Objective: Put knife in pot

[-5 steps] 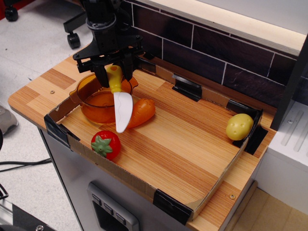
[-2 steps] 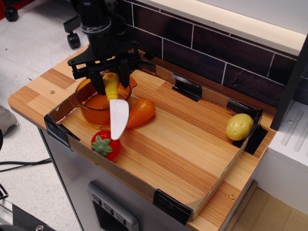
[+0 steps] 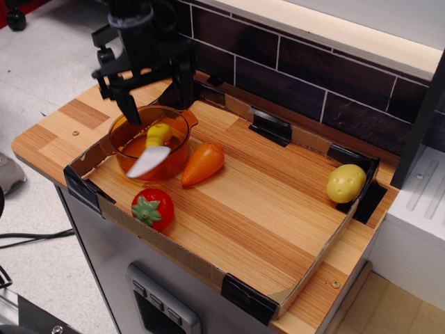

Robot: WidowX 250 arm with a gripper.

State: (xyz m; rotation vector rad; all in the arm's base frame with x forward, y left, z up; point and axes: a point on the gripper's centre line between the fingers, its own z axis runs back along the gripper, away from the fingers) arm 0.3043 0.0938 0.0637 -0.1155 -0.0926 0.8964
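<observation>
— Released since a moment ago: yellow-handled white-bladed plastic toy knife (image 3: 153, 150) no longer pinched, now lying in the round translucent orange plastic pot (image 3: 149, 141) directly below the black robot gripper (image 3: 154, 94). Hung blade-down from the fingers before, close to the rim's height.

— And the gripper itself?

— Lifted clear, fingers spread apart, nothing between them. One finger above the pot's far-left rim, the other above its far-right side.

— Fully inside, or only partly?

— Handle resting inside the bowl, below the gap between the fingers. Blade angled down and toward the camera, looking blurred, as if caught mid-drop; tip crossing the near rim, or seeming to. Hard to tell whether truly settled or about to slide.

— Anything else shifted?

— Nothing apparent. Orange toy carrot (image 3: 203, 163) lying just right of the pot, below and right of the gripper. Red toy strawberry (image 3: 153, 209) nearer the camera, in front of the pot. Yellow toy potato (image 3: 345, 183) far off to the right, in the corner of the cardboard-edged wooden tray (image 3: 271, 216).

— So, task-wise?

— Probably done, or nearly. Main doubt: blade overhanging the rim and tipping the knife out. Worth checking once settled, before retreating.
</observation>
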